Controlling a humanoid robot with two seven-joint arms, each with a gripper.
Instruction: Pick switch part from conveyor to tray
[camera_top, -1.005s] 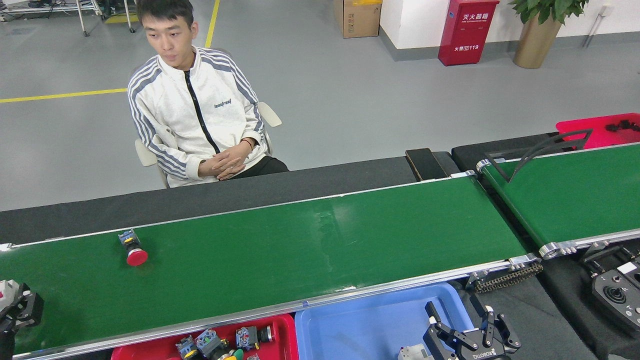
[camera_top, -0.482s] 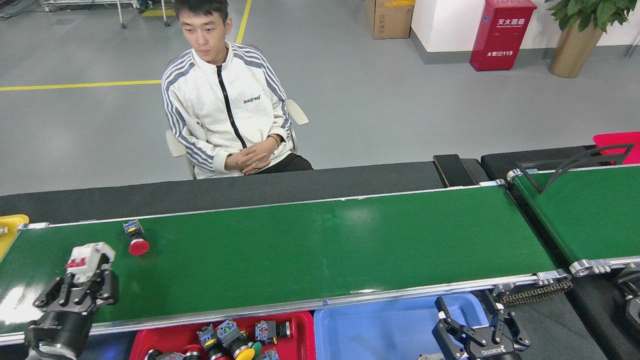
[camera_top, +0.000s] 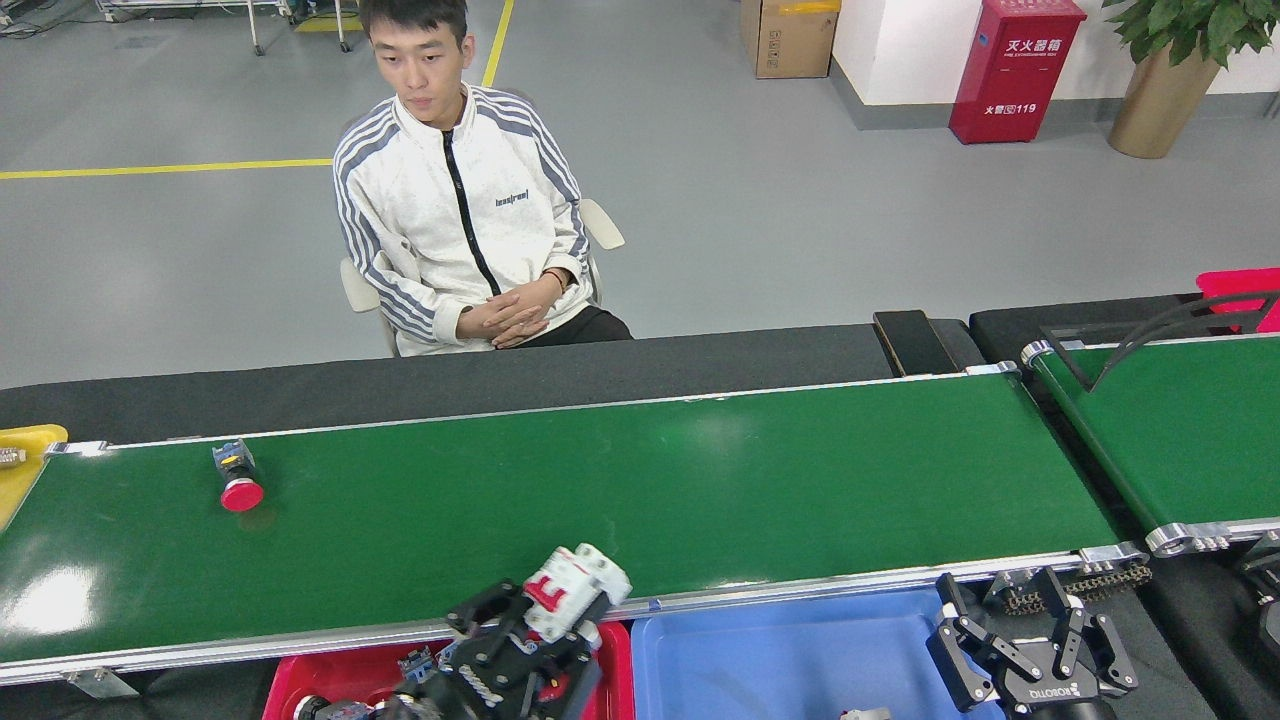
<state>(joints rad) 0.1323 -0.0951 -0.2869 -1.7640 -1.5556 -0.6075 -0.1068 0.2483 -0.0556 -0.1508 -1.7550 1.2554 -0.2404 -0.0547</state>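
My left gripper (camera_top: 545, 615) is shut on a white switch part (camera_top: 575, 583) with a red face, held over the front rail of the conveyor (camera_top: 620, 500), above the seam between the red tray (camera_top: 285, 685) and the blue tray (camera_top: 780, 655). A second switch part, a red mushroom push-button (camera_top: 238, 480), lies on the belt at far left near the back rail. At the lower right, my right gripper (camera_top: 1010, 625) hangs open and holds nothing, by the blue tray's right end.
A person (camera_top: 470, 220) sits behind the conveyor with hands folded. A shorter green belt (camera_top: 1190, 430) with a black guide bar lies at right. A yellow tray (camera_top: 22, 460) is at the left end. The red tray holds several switch parts.
My left gripper carried the white switch part rightward and toward me, from over the belt's left end to the front rail. The red push-button drifted left on the belt. The right gripper shifted slightly right.
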